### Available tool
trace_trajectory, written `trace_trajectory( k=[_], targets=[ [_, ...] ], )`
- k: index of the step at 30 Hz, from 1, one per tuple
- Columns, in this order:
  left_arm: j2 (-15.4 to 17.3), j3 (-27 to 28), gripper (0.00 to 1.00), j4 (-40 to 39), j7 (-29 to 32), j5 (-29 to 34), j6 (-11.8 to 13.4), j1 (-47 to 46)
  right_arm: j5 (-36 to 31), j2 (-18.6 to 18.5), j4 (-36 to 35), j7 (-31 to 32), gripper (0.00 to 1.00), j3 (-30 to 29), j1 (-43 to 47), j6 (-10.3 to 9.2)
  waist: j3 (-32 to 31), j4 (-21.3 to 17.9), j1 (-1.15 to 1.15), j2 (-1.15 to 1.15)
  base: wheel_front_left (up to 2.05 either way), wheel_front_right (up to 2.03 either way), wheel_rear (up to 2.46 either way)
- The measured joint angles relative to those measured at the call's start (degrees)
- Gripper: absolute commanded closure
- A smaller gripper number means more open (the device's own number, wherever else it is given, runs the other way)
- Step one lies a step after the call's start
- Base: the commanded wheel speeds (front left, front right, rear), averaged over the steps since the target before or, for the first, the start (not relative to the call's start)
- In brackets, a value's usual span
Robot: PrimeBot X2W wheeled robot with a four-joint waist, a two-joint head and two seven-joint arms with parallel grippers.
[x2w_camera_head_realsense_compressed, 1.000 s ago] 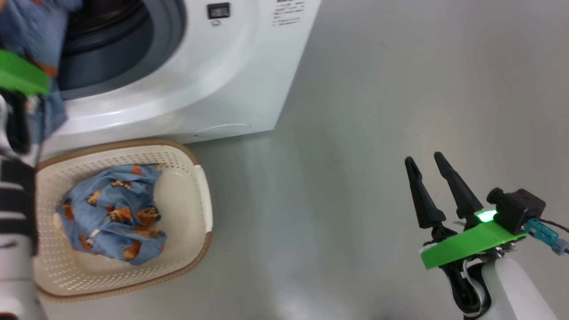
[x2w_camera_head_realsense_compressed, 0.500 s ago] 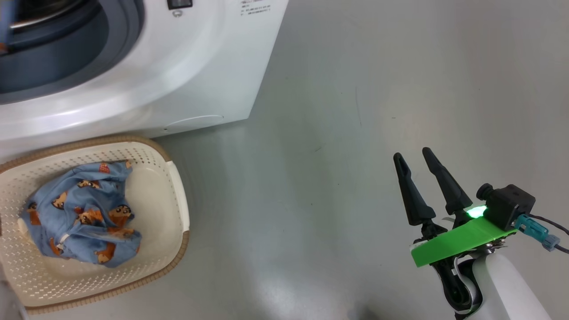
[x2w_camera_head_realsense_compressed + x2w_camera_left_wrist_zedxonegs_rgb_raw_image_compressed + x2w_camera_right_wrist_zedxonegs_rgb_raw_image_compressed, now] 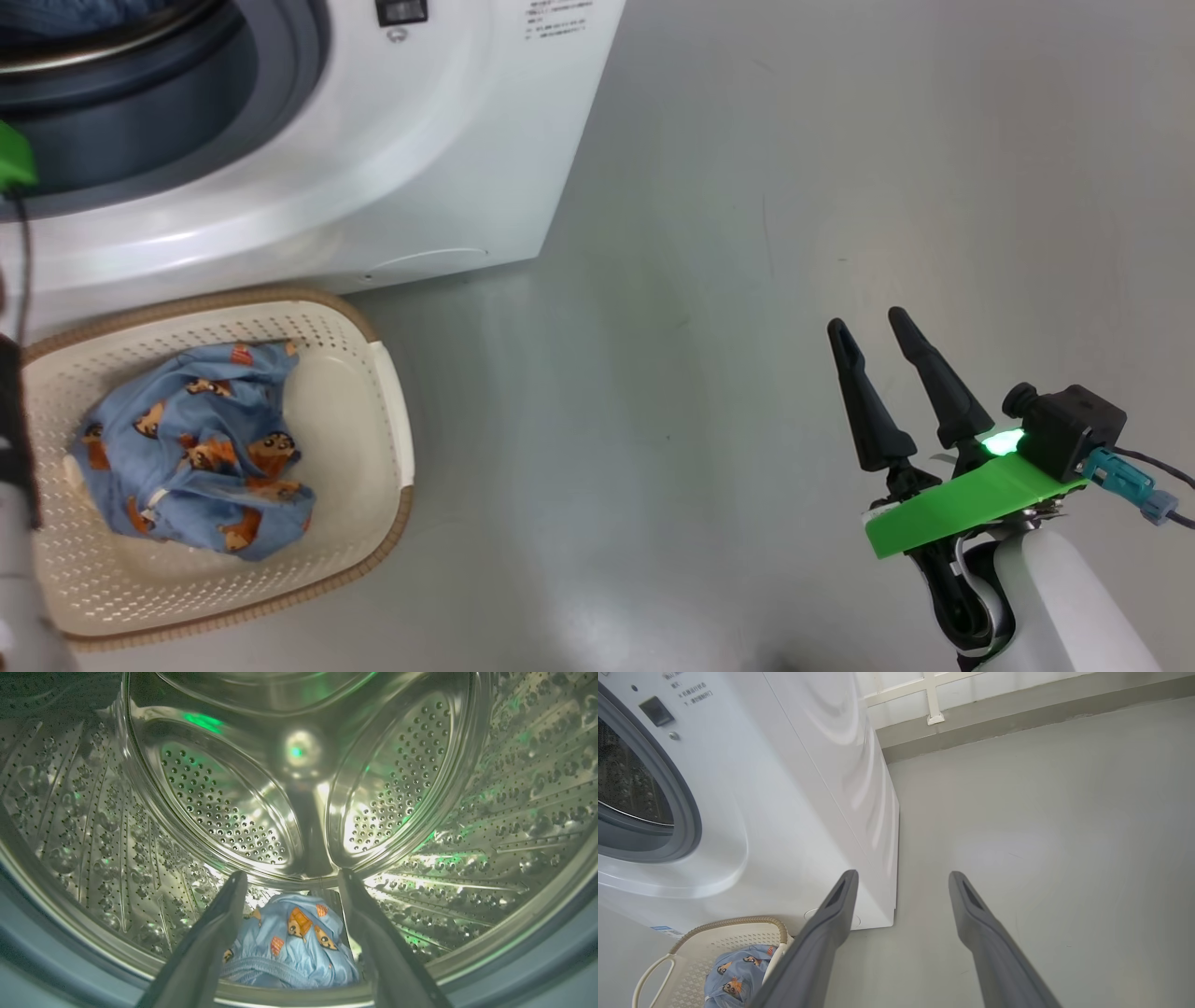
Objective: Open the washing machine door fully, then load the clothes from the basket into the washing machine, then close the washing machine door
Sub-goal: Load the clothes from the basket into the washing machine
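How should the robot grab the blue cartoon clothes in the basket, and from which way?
Pinch the raised, bunched folds near the middle of the blue clothes, coming straight down from above. The basket walls ring the heap on every side, so only the top is open, and the crumpled ridges probably give the fingers something to close across.

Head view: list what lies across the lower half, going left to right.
Blue clothes → right-hand side of the basket that holds them → bare grey floor → right gripper, fingers apart.
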Motion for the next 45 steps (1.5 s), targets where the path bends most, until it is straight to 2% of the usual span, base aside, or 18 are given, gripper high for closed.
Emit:
trace_trajectory(
  k=[12, 30, 45],
  targets=[
    [-4.0, 0.1, 0.00, -4.0, 0.0, 0.1, 0.0, 10.6, 0.0, -1.4, 0.1, 0.0, 0.00, -0.6, -0.2, 0.00, -2.7, 2.0, 0.00, 0.00, 0.00, 0.00, 0.00],
    [-8.3, 1.1, 0.00, -19.2, 0.0, -0.1, 0.0, 38.0, -0.2, -4.6, 1.6, 0.0, 0.00, -1.6, 6.1, 0.00, -12.3, 6.5, 0.00, 0.00, 0.00, 0.00, 0.00],
    [-11.1, 2.8, 0.00, -29.8, 0.1, -0.2, 0.0, 54.9, 0.0, -6.3, 1.8, 0.0, 0.00, -2.5, 11.6, 0.00, -20.1, 9.9, 0.00, 0.00, 0.00, 0.00, 0.00]
  ],
)
